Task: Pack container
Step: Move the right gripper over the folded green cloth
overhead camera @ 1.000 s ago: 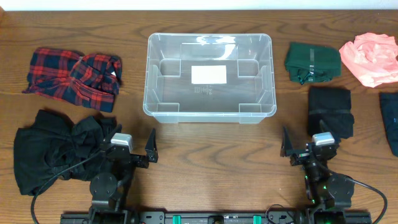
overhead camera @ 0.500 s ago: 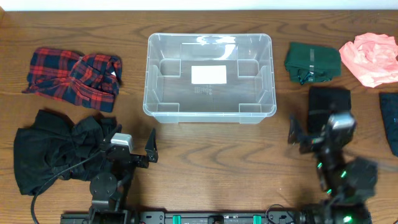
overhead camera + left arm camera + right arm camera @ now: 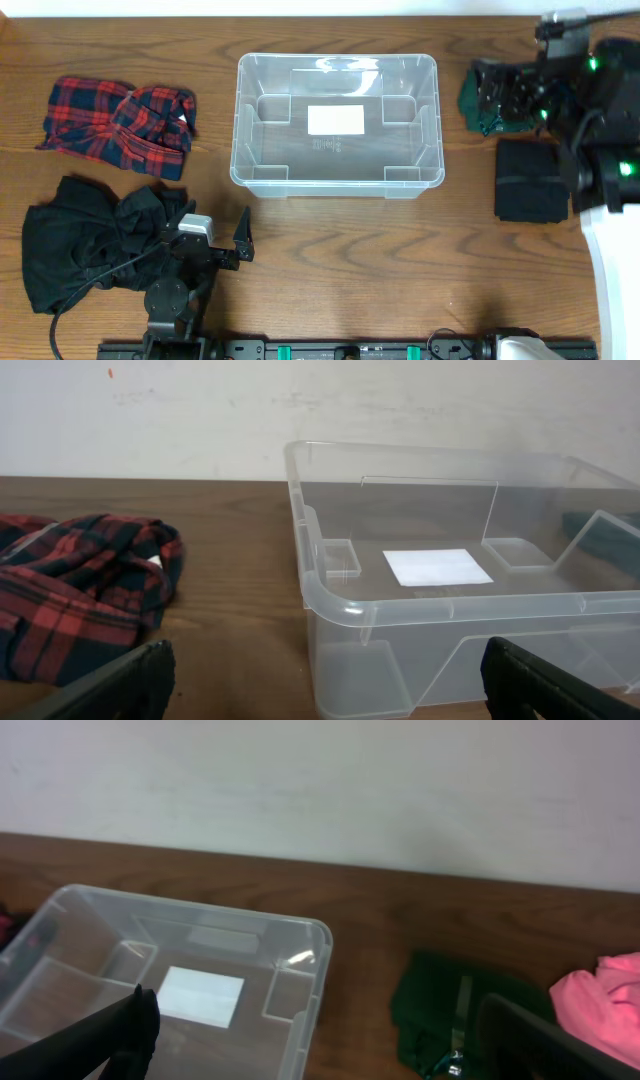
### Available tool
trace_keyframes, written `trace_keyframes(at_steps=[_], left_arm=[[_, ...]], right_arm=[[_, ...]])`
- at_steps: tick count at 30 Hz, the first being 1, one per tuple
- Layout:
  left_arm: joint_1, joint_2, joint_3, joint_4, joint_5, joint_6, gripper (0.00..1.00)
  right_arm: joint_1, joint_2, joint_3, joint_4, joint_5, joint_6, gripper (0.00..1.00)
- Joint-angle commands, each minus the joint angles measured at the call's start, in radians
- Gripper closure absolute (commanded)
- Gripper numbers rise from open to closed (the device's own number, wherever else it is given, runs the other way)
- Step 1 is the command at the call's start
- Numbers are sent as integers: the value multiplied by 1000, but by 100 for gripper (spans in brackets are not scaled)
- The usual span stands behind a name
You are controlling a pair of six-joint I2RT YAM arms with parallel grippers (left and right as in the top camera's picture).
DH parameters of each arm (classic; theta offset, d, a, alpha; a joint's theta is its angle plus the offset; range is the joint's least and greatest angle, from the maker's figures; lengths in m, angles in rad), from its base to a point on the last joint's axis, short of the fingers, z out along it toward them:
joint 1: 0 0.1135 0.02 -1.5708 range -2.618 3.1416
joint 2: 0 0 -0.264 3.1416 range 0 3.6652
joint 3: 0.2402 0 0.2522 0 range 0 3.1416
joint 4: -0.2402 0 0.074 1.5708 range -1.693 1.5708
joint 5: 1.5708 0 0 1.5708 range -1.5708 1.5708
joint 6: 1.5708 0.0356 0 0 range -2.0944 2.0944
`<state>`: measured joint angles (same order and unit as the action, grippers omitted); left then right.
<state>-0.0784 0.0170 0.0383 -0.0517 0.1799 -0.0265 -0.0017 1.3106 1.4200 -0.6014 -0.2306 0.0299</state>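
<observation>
The clear container (image 3: 337, 185) stands in the middle of the table, with nothing in it but the white label on its base. It also shows in the left wrist view (image 3: 440, 603) and the right wrist view (image 3: 308, 982). My left gripper (image 3: 215, 238) is open and empty, low near the front edge and facing the container's near wall (image 3: 325, 688). My right gripper (image 3: 503, 95) is open and empty, raised above a folded dark green garment (image 3: 487, 108) to the right of the container. That garment lies between its fingers (image 3: 330, 1050) in the right wrist view (image 3: 445, 1010).
A red plaid shirt (image 3: 118, 125) lies at the far left and a crumpled black garment (image 3: 85, 240) at the front left. A folded black garment (image 3: 530, 180) lies right of the container. A pink garment (image 3: 600, 1000) lies to the right of the green one. My right arm covers the far right.
My right arm has risen from the front right and swung back to the far right, over the green garment. The left arm has not moved.
</observation>
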Motion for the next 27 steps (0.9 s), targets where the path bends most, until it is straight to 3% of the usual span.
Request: trace_keyframes(at_steps=[1, 5, 13, 21, 27], left_arm=[[5, 1, -28, -14, 3, -5, 2], [5, 1, -28, -14, 3, -5, 2], [5, 1, -28, -14, 3, -5, 2], [5, 1, -28, -14, 3, -5, 2], [5, 1, -28, -14, 3, -5, 2]], right_arm=[[-17, 51, 24, -2, 28, -23, 1], [-104, 132, 24, -23, 14, 50, 1], [-329, 371, 24, 6, -190, 56, 1], [-412, 593, 24, 57, -232, 39, 1], [-447, 653, 24, 97, -256, -36, 1]])
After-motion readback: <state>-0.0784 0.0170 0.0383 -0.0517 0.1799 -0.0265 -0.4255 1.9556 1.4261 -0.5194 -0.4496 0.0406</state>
